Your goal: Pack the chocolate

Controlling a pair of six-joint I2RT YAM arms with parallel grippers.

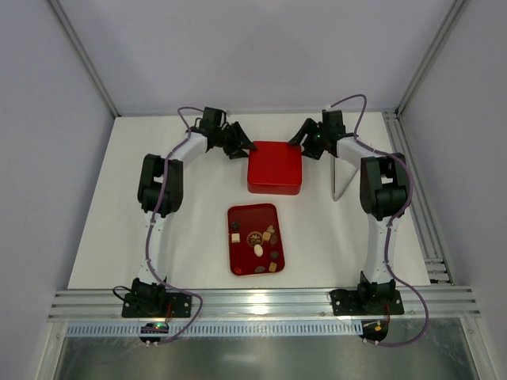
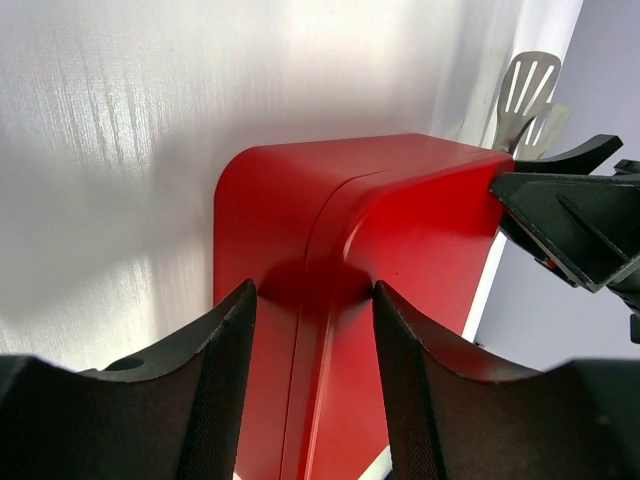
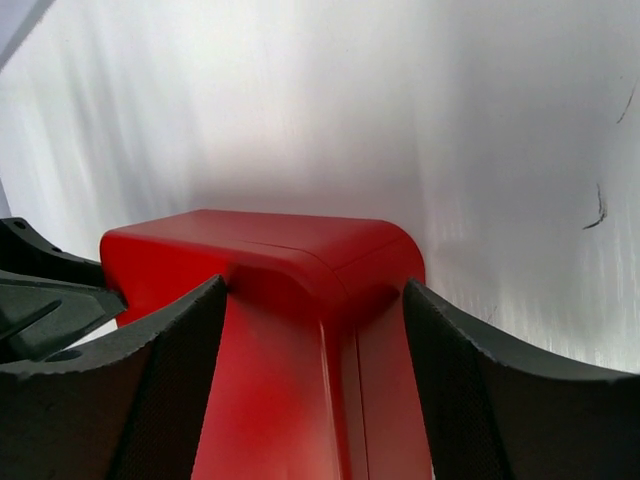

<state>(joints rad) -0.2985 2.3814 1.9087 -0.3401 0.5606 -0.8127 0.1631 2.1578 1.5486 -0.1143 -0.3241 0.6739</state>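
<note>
The chocolate (image 1: 259,251) is several small brown, tan and cream pieces lying loose on a flat red tray (image 1: 234,261) in mid-table, apart from both arms. Behind it stands a square red box (image 1: 274,166) with its lid on. My left gripper (image 1: 242,149) is at the box's far left corner. In the left wrist view its fingertips (image 2: 312,292) press either side of that corner of the box (image 2: 400,230). My right gripper (image 1: 305,142) is at the far right corner, its jaws (image 3: 314,287) opening away from the two faces of the box (image 3: 260,250).
A metal slotted spatula (image 1: 336,182) lies on the table just right of the box, beside the right arm, and its head shows in the left wrist view (image 2: 525,90). White walls close the table at the back and sides.
</note>
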